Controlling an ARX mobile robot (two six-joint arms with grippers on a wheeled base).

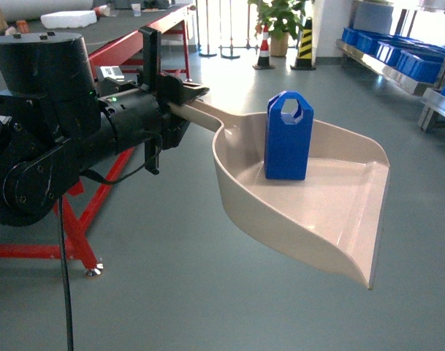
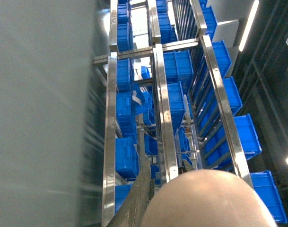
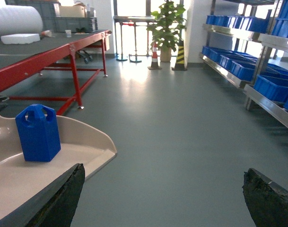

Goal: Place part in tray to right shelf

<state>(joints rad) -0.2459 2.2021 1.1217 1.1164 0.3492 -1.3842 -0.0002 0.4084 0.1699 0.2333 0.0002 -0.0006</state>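
A: Right gripper (image 3: pixel 162 198)?
B: Fingers (image 3: pixel 63 196) spread wide, nothing between them.
A: Left gripper (image 1: pixel 180 99)?
B: Arm stretched level, clamped on the tray (image 1: pixel 339 219) handle; beyond its fingers the part (image 1: pixel 288 139) stands upright inside. Right shelf (image 3: pixel 257 66) far off

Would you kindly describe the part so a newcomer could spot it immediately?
Find the pale beige plastic dustpan-shaped tray held out over the grey floor by its handle. Standing upright inside it near the back wall is the small bright blue plastic block; unlike the blue crates on the shelves, it has a holed top.
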